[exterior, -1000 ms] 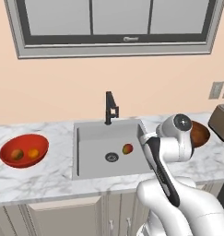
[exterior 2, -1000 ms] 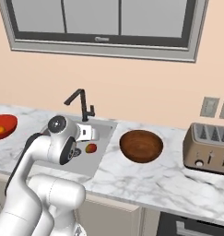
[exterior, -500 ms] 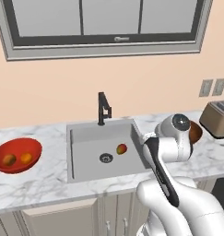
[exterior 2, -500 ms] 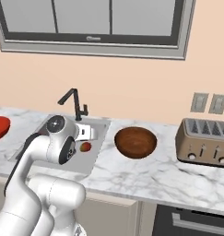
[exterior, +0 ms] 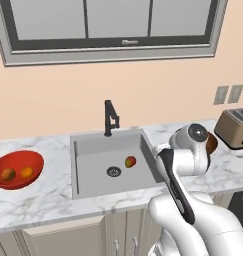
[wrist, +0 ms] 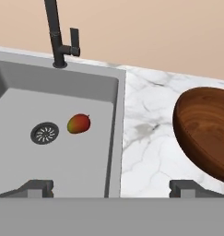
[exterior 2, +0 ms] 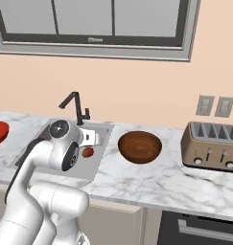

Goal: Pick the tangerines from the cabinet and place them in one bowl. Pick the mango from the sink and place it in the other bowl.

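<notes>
**Gripper empty above sink: mango pick pending**

Gripper [wrist: 111, 186] jaws stand fully apart w/ nothing between them; fingertips visible at bottom of hand view, looking down over the sink's right wall and the counter beside it.

**Task items, current positions**
- Mango [wrist: 79, 123]: on floor of sink [exterior: 93, 150], just beside the drain [wrist: 44, 133], apart from all walls.
- Tangerines [exterior: 26, 172]: two fruits, one orange and one greenish-brown, lie inside the red bowl [exterior: 18, 159] at far left of counter. Judged: that half of task is done.
- Brown bowl [exterior 2: 139, 146]: on counter right of sink, empty as far as can be seen.

**Failure modes (judgement)**
1. Mango is oval and smooth; a grip off its middle may squirt it out and roll it toward drain or wall.
2. Basin is deep; a steep descent near the right wall could clip the rim w/ a finger.
3. Faucet [exterior: 111, 117] stands at rear edge; a high swing of the arm could hit it.
4. Brown bowl sits close to sink edge; a low carry may knock its rim and shift it. A high release may bounce the fruit out.

**Markings**
No brand, label or legible text anywhere. Toaster [exterior 2: 211, 146] and wall outlets [exterior 2: 214, 105] carry no readable writing.
</notes>
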Robot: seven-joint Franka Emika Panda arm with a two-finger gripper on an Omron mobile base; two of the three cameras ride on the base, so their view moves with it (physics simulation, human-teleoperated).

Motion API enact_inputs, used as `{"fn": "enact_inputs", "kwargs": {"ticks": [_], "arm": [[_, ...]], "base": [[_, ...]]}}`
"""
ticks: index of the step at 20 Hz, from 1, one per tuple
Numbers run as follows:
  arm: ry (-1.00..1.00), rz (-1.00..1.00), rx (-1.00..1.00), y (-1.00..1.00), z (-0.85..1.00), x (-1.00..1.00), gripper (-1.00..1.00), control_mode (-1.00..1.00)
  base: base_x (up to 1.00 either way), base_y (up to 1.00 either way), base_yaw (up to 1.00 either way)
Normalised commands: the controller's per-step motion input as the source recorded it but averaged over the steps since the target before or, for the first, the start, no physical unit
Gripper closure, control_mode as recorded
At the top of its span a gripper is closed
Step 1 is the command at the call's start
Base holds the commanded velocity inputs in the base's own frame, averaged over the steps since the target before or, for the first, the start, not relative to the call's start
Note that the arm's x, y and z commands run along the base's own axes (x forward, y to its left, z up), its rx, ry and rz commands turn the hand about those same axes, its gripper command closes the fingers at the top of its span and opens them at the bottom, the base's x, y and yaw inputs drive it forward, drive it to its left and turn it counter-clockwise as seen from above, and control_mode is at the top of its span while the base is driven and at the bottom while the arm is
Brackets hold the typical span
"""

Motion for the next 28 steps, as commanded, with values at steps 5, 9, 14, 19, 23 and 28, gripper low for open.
{"fn": "enact_inputs", "kwargs": {"ticks": [5, 9, 14, 19, 23, 28], "arm": [[0.0, 0.01, 0.01, -0.04, 0.0, 0.07, -1.0, -1.0], [0.03, 0.0, 0.0, 0.04, 0.03, 0.1, -1.0, -1.0], [0.08, -0.02, 0.0, 0.13, 0.17, 0.08, -1.0, -1.0], [0.0, -0.16, 0.04, 0.26, 0.17, 0.0, -1.0, -1.0], [0.0, -0.2, 0.11, 0.27, 0.16, 0.0, -1.0, -1.0], [0.0, -0.22, 0.18, 0.21, 0.07, -0.02, -1.0, -1.0]], "base": [[0.06, -0.04, 0.0], [0.0, 0.0, 0.0], [0.0, 0.0, 0.0], [0.0, 0.0, 0.0], [0.0, 0.0, 0.0], [0.0, 0.0, 0.0]]}}
